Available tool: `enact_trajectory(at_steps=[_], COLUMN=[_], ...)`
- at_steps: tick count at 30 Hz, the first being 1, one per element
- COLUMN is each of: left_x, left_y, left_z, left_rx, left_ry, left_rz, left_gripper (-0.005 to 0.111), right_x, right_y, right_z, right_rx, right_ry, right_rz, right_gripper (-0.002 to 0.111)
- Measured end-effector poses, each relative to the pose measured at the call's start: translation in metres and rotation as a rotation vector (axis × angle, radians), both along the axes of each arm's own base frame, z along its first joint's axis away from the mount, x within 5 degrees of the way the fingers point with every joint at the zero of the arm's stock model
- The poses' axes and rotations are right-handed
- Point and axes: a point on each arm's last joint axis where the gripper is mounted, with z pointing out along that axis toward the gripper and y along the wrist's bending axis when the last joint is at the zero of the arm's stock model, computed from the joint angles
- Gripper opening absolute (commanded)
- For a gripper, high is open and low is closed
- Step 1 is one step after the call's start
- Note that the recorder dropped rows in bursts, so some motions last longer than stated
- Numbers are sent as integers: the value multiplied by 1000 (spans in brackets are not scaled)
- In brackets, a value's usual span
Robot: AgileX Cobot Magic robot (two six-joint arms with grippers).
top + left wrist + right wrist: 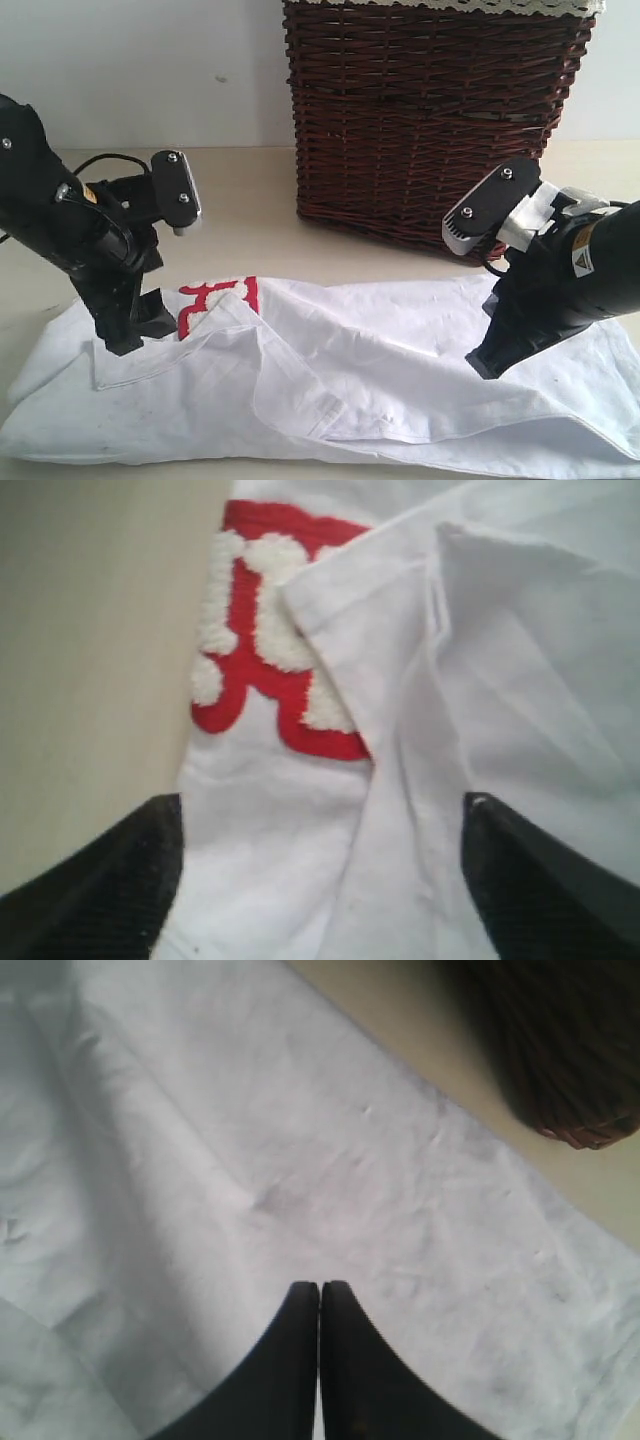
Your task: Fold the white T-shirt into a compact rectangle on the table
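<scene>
One white T-shirt (400, 370) edge, seemingly between spread left jaws, table (240, 200) alongside.

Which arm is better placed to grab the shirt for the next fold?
Left, probably: the left gripper is open, straddling a fold of the shirt beside the red lettering. The right gripper is shut over flat cloth.

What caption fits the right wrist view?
Right gripper, jaws shut, above the white T-shirt on the table, wicker basket nearby.
</scene>
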Motion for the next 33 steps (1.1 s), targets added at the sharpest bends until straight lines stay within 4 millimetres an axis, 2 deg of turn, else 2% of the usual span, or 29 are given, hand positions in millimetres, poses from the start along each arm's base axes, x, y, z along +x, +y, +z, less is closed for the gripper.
enact_trajectory(at_steps=[1, 2, 3, 4, 5, 6, 7, 11, 15, 19, 27, 33], left_x=[2, 5, 9, 9, 7, 4, -2, -20, -25, -12, 10, 26], left_y=[2, 6, 11, 13, 14, 13, 8, -10, -10, -7, 4, 5], left_z=[0, 1, 1, 2, 2, 2, 2, -2, -39, -57, -59, -54], left_rx=[-14, -21, -29, -34, -49, -67, -114, -261, -221, -179, -125, -184], left_ry=[-4, -10, -9, 0, 40, 76, 152, 402, 527, 429, 180, 9], left_rz=[46, 87, 160, 196, 242, 263, 284, 229, 260, 327, 426, 481], left_gripper=[79, 65, 56, 38, 27, 6, 1, 0, 0, 0, 0, 0], right_x=[0, 0, 0, 0, 1, 1, 1, 1, 1, 1, 1, 1], right_y=[0, 0, 0, 0, 0, 1, 1, 1, 1, 1, 1, 1], right_z=[0, 0, 0, 0, 0, 0, 1, 1, 1, 1, 1, 1], right_rx=[2, 3, 3, 4, 5, 7, 8, 20, 23, 25, 25, 24], right_ry=[0, -2, -2, -3, -7, -9, -13, -14, -14, -14, -14, -10], right_rz=[-1, -1, -1, -1, 0, 0, 0, -8, -10, -11, -11, -12], right_gripper=[2, 2, 2, 2, 2, 2, 2, 2, 2, 2, 2, 2])
